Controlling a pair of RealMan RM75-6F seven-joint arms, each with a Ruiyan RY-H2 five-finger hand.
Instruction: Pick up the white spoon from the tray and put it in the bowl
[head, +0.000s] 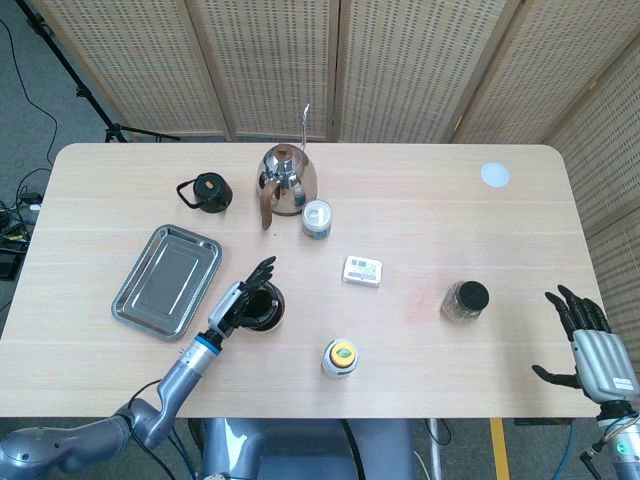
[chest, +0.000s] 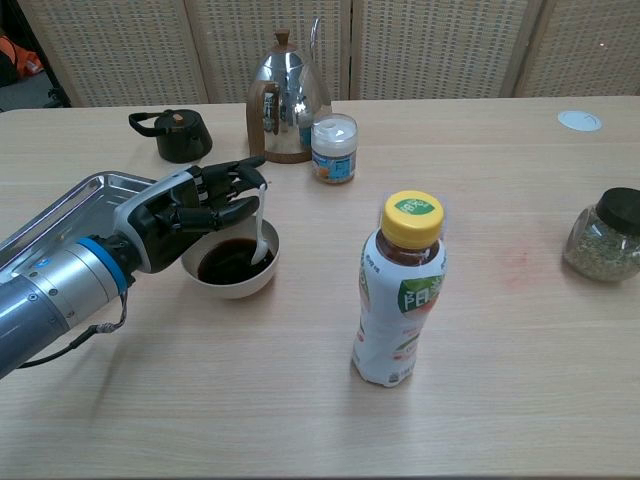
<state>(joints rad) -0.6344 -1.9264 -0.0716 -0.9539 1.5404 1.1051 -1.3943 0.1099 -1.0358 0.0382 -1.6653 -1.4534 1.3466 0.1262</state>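
A white bowl (head: 264, 308) (chest: 240, 287) of dark liquid stands just right of the empty metal tray (head: 166, 280) (chest: 88, 202). My left hand (head: 234, 306) (chest: 188, 212) hovers over the bowl's left rim. Its fingertips pinch the top of the white spoon (chest: 261, 226), which stands nearly upright with its scoop in the liquid at the bowl's right side. In the head view the hand hides the spoon. My right hand (head: 590, 346) is at the table's near right corner, fingers spread, holding nothing.
Behind the bowl are a metal kettle (head: 287, 178) (chest: 286, 96), a small can (head: 317, 218) (chest: 333, 148) and a black lidded pot (head: 205, 192) (chest: 171, 134). A yellow-capped bottle (head: 341, 357) (chest: 400, 290), a white box (head: 363, 270) and a glass jar (head: 466, 300) (chest: 604, 236) lie to the right.
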